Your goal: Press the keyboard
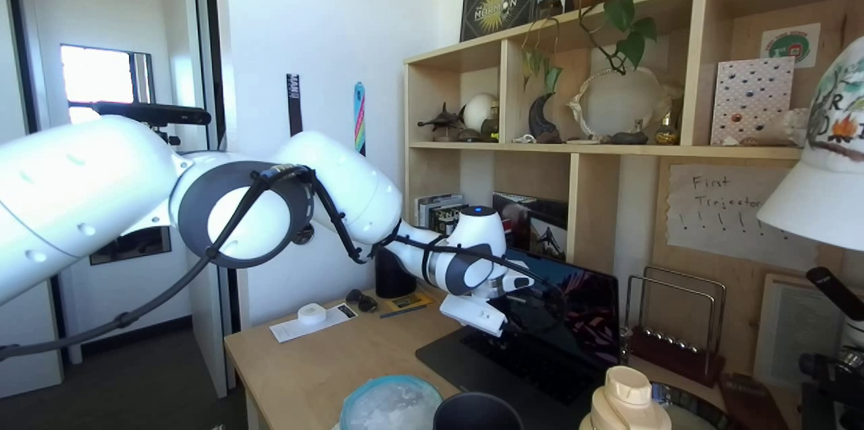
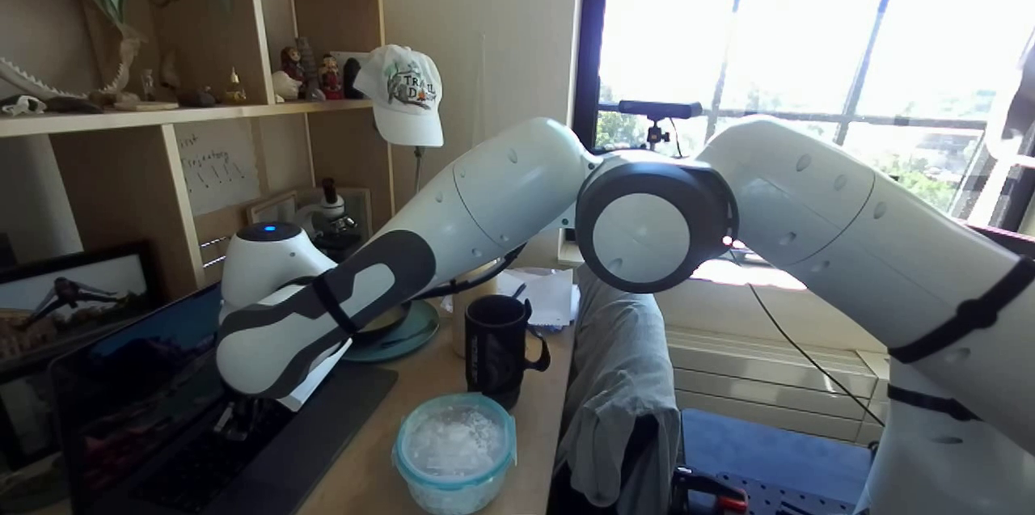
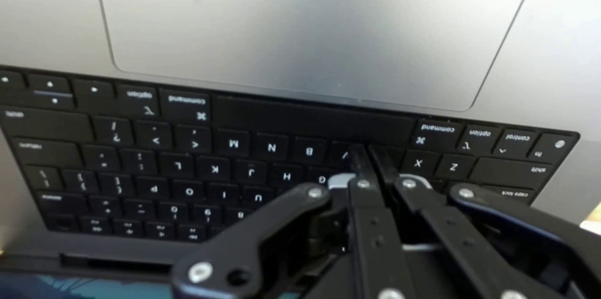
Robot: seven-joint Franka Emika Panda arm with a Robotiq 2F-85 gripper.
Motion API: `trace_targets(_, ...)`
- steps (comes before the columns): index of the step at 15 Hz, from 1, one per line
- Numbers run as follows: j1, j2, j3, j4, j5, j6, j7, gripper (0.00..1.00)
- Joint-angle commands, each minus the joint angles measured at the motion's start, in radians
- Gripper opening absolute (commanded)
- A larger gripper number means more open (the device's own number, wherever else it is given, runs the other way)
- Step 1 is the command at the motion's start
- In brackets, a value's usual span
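Note:
The keyboard [image 3: 216, 167] is black with white letters, set in the grey base of an open laptop. It shows upside down in the wrist view, with the trackpad [image 3: 300, 31] above it. In both exterior views it is a dark, low slab [image 1: 540, 366] [image 2: 182, 474], with keys barely visible. My gripper [image 3: 365, 148] is shut and empty, its fingers side by side over the V key and the key beside it, just short of the space bar. I cannot tell whether the tips touch the keys. The gripper also shows dark over the keyboard in both exterior views [image 1: 498, 341] [image 2: 234, 422].
The laptop screen [image 1: 594, 308] stands upright behind the gripper, close to the wrist. A round container with a teal lid rim [image 2: 457, 446], a black mug [image 2: 493, 345] and a cream bottle [image 1: 628, 399] stand near the laptop. A wooden shelf [image 1: 574, 214] rises behind it.

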State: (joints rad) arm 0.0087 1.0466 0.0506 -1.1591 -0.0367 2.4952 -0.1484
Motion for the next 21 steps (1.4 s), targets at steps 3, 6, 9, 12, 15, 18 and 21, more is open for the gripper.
trace_targets(3,0.017,-0.006,-0.024,0.042,-0.007,-0.022,0.038,0.07)
trace_targets(6,0.019,0.000,-0.026,0.059,-0.008,-0.029,0.038,0.07)
trace_targets(9,0.020,0.012,-0.025,0.068,-0.006,-0.034,0.039,0.07)
trace_targets(12,0.021,0.030,-0.022,0.072,-0.003,-0.035,0.037,0.07)
trace_targets(15,0.019,0.051,-0.015,0.076,0.002,-0.035,0.032,0.07)
trace_targets(18,0.021,0.057,-0.017,0.082,0.002,-0.037,0.034,0.07)
trace_targets(21,0.021,0.053,-0.019,0.082,0.000,-0.040,0.036,0.07)
